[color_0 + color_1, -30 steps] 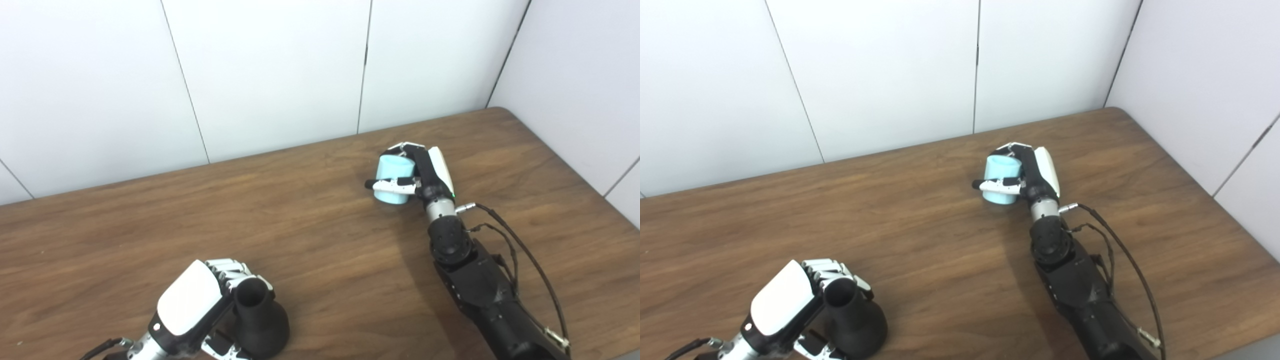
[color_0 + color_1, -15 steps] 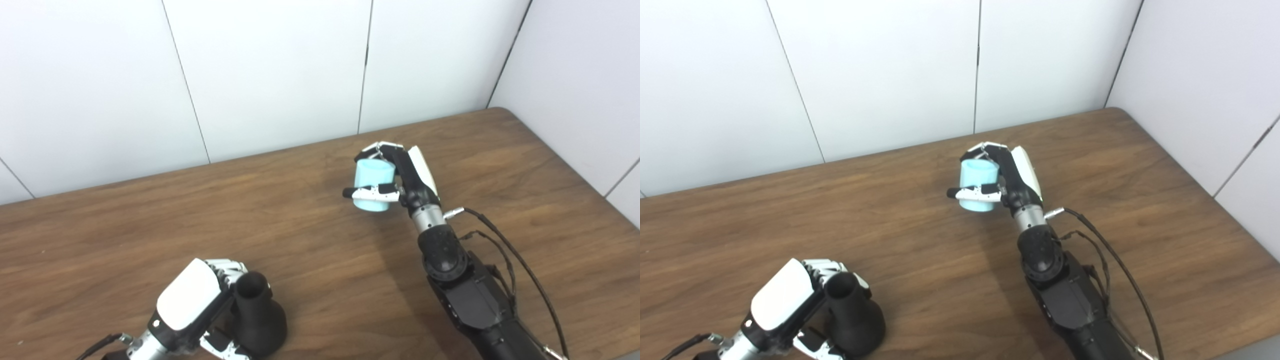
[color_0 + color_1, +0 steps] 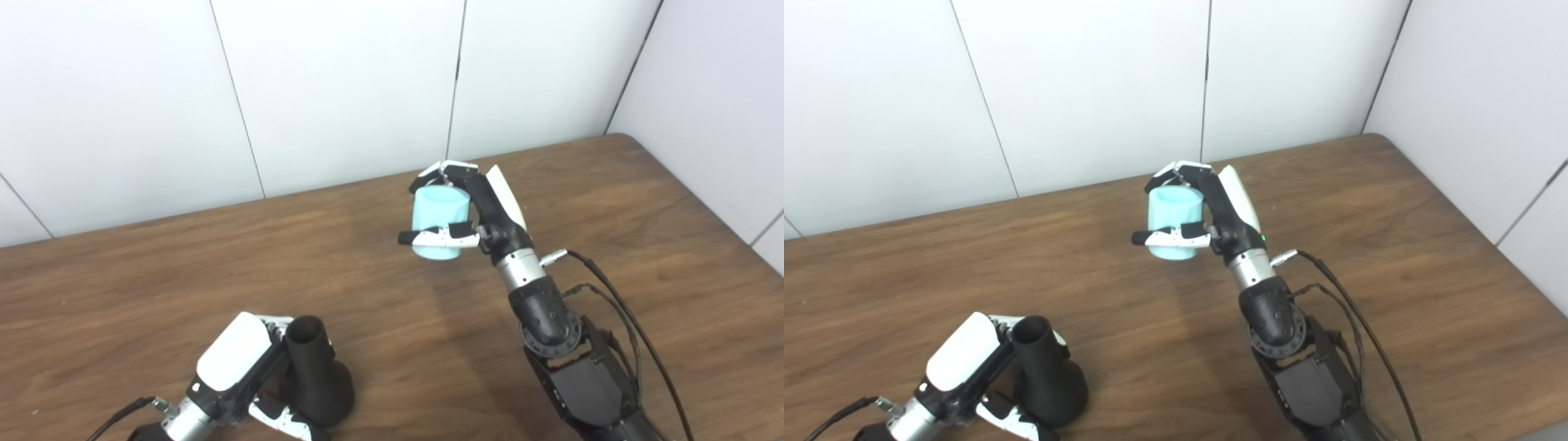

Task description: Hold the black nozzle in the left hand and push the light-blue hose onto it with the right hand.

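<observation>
table (image 3: 122,269): brown wood, largest item. back edge meets white wall panels (image 3: 337,86); right edge runs along a second wall and the far right corner is rounded. the near edge shows only at the bottom right corner of the right eye view. wide bare wood lies between the two hands, so the path from hose to nozzle looks open.

right arm (image 3: 569,367): black, enters from bottom right, loose cables (image 3: 618,306) looping beside the wrist. risk: a cable could catch on the arm if the wrist turns far.

right hand (image 3: 484,208): fingers and thumb wrapped around the hose, thumb across its lower front. held above the table, back and right of centre, well apart from the nozzle.

left hand (image 3: 245,367): near bottom left, fingers closed around the nozzle neck, thumb low against the base.

nozzle (image 3: 315,376): black, flared base down and seemingly resting on the table, narrow open mouth up and tilted slightly. risk: the grip sits high on the neck, so fingers may block the hose from seating fully.

hose (image 3: 438,222): light-blue short tube, roughly upright, open end up; lower end pokes below the thumb. risks, as judged: the bore must meet the tilted mouth squarely or it will jam on the rim; a hard push could tip the nozzle or slide the hose in the grasp.
</observation>
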`<state>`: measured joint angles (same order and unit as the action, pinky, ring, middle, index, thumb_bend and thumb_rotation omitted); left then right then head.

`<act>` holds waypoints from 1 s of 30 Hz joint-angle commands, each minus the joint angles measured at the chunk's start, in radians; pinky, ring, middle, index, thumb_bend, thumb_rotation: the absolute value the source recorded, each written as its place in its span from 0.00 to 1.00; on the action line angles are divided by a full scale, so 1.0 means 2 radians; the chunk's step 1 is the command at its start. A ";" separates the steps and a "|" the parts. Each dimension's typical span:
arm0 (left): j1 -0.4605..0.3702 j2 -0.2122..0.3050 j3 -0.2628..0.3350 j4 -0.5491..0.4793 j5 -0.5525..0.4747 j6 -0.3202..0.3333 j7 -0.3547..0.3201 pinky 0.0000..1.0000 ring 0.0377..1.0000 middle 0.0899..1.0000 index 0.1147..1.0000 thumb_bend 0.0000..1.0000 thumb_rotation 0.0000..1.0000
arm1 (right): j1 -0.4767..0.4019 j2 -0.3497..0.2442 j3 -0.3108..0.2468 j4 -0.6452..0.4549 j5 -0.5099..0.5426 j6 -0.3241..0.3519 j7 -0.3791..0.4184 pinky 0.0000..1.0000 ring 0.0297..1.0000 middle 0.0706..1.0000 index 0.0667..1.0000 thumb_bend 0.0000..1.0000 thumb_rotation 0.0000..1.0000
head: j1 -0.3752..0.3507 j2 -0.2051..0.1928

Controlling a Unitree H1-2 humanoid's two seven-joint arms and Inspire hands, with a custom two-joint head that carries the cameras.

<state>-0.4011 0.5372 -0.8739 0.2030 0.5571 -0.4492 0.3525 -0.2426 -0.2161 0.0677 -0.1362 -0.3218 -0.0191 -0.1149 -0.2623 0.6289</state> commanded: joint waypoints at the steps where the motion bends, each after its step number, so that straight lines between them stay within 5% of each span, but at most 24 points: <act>1: 0.098 -0.041 -0.048 0.058 -0.016 -0.010 -0.022 0.40 0.50 0.45 0.40 0.52 0.00 | -0.026 0.001 -0.004 -0.040 0.006 -0.022 0.007 0.09 0.13 0.44 0.46 0.53 0.00 | 0.003 0.001; 9: 0.093 -0.048 -0.058 0.065 0.010 -0.010 -0.040 0.41 0.51 0.45 0.40 0.52 0.00 | -0.029 0.028 0.000 -0.073 0.024 -0.015 0.027 0.13 0.18 0.44 0.45 0.53 0.00 | 0.027 0.006; 30: 0.088 -0.076 -0.055 0.080 0.027 -0.010 -0.043 0.41 0.50 0.45 0.40 0.52 0.00 | -0.020 0.110 0.063 -0.067 0.010 -0.080 0.033 0.28 0.33 0.43 0.47 0.52 0.00 | 0.063 0.005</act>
<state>-0.4095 0.4971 -0.8639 0.2281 0.6006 -0.4492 0.3328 -0.2457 -0.0229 0.1815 -0.2349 -0.2932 -0.0964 -0.0393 -0.1365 0.6381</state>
